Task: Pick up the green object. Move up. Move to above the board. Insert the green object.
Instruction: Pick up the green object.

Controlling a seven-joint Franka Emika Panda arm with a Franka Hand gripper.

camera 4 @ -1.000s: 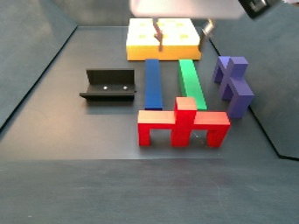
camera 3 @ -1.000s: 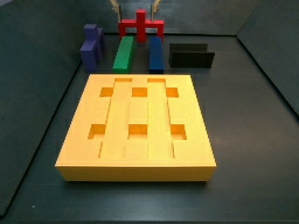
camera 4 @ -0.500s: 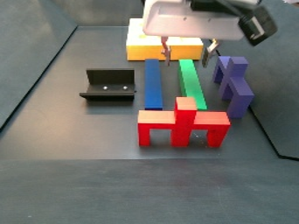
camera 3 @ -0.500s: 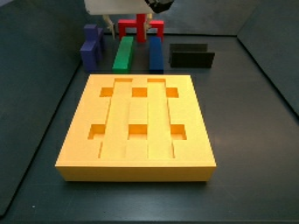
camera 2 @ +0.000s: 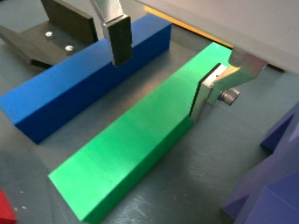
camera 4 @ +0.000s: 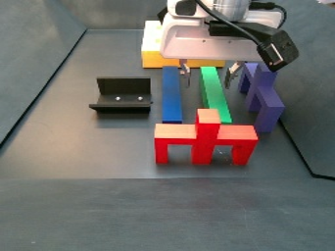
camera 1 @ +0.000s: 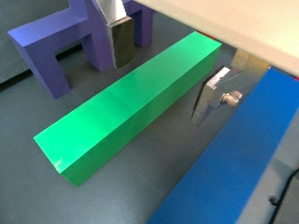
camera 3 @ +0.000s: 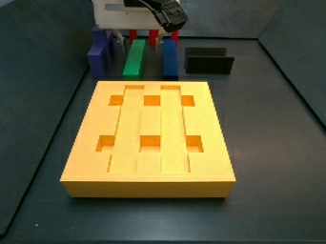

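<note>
The green object is a long green bar [camera 3: 132,59] lying on the dark floor between a blue bar and a purple piece; it also shows in a side view [camera 4: 214,98] and in both wrist views [camera 1: 135,109] [camera 2: 146,144]. My gripper [camera 3: 135,36] [camera 4: 210,67] is low over the bar's middle, open and empty. Its fingers straddle the bar [camera 1: 163,68] [camera 2: 163,66], one finger [camera 2: 211,87] close against the bar's side, the other finger [camera 2: 119,39] apart from it on the blue bar's side. The yellow-orange board [camera 3: 152,133] lies apart; the gripper partly hides it [camera 4: 155,51].
A blue bar [camera 3: 170,62] [camera 4: 171,93] [camera 2: 82,83] lies parallel beside the green one. A purple piece [camera 3: 98,52] [camera 4: 262,93] [camera 1: 65,44] stands on its other side. A red piece [camera 4: 206,140] stands at the bars' far end. The fixture [camera 3: 209,62] [camera 4: 120,95] stands beyond the blue bar.
My gripper has come down from above into view and now straddles the green bar's middle. The pieces have not moved.
</note>
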